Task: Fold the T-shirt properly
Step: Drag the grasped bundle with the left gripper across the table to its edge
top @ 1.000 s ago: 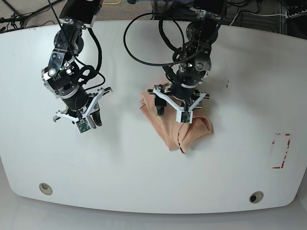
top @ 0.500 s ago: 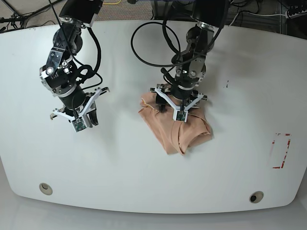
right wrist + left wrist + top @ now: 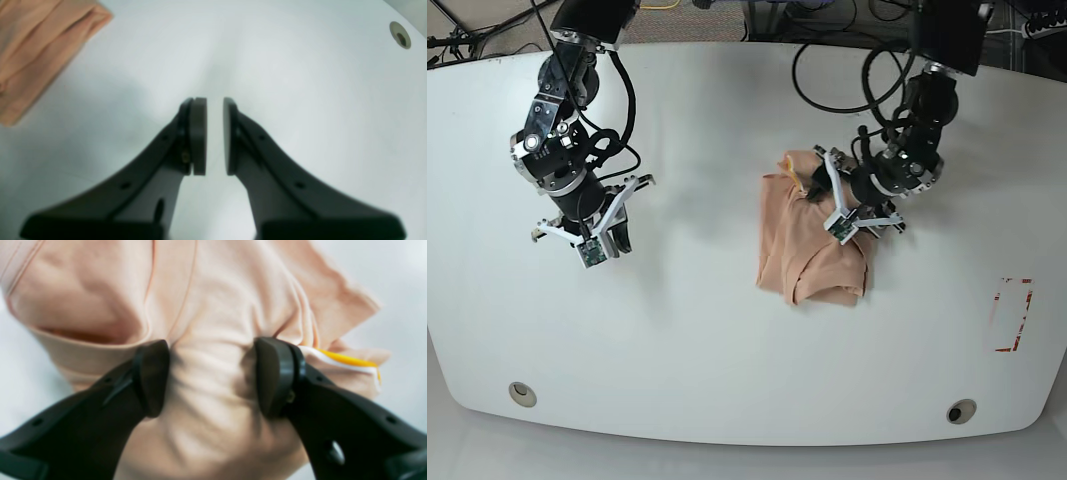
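— Swung wide since a moment ago, the left gripper (image 3: 852, 205) now reaches in from the far side of the table (image 3: 727, 340), and the T-shirt (image 3: 812, 250) has turned with it: a bunched peach heap near the table's middle, closer to the left arm.

— Is it holding the cloth?

— Its jaws stand apart, both pads pressing into a soft ridge of fabric gathered between them; they press rather than clamp. A sliver of the yellow print (image 3: 347, 358) peeps out beside one finger.

— And the other arm?

— The right gripper (image 3: 605, 240) hovers well apart over bare table, jaws nearly closed on nothing.

— How will the shirt handle?

— Light, limp, sure to sag and slide on that smooth top, I'd judge. Best taken by a hem or shoulder seam, not mid-heap.
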`<state>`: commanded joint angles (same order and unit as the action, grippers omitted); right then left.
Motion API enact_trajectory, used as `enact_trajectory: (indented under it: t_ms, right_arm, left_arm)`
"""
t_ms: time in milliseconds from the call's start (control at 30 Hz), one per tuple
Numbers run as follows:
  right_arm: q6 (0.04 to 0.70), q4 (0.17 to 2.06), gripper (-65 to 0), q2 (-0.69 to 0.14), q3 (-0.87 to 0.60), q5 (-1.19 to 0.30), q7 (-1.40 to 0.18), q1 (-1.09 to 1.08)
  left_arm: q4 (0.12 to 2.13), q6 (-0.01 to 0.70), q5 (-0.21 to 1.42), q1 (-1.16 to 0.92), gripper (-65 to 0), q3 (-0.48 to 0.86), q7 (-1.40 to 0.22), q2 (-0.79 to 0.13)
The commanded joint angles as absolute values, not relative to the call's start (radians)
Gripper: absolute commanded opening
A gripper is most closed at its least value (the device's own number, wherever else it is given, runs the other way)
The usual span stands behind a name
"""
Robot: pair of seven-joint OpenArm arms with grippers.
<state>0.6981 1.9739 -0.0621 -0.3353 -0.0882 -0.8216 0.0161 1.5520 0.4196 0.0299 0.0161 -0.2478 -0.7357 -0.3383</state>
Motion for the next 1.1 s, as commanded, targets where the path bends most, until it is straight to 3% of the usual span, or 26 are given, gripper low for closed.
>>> enact_trajectory:
  t_ms: [300, 533, 667, 867, 1100]
  right_arm:
    - [0.698, 1.974, -57.4, -0.028, -0.331, -0.088, -0.822, 0.015]
    - [0.698, 1.972, -57.4, -0.025, -0.329, -0.088, -0.822, 0.013]
    - [0.698, 1.972, -57.4, -0.010, -0.328, -0.088, -0.822, 0.012]
    - [0.698, 1.971, -57.4, -0.007, -0.331, -0.088, -0.822, 0.015]
    - [0.698, 1.971, -57.4, -0.007, -0.331, -0.088, -0.822, 0.024]
  left_arm:
    - [1.695, 0.472, 0.031, -0.005, -26.7, -0.119, -0.739, -0.335]
    - [1.842, 0.486, 0.030, 0.019, -26.7, -0.012, -0.791, -0.196]
    - [1.860, 0.478, 0.024, 0.050, -26.7, 0.045, -0.797, -0.130]
    - [1.816, 0.401, 0.024, 0.107, -26.7, 0.160, -0.792, -0.065]
    - [1.778, 0.394, 0.025, 0.088, -26.7, 0.193, -0.705, -0.053]
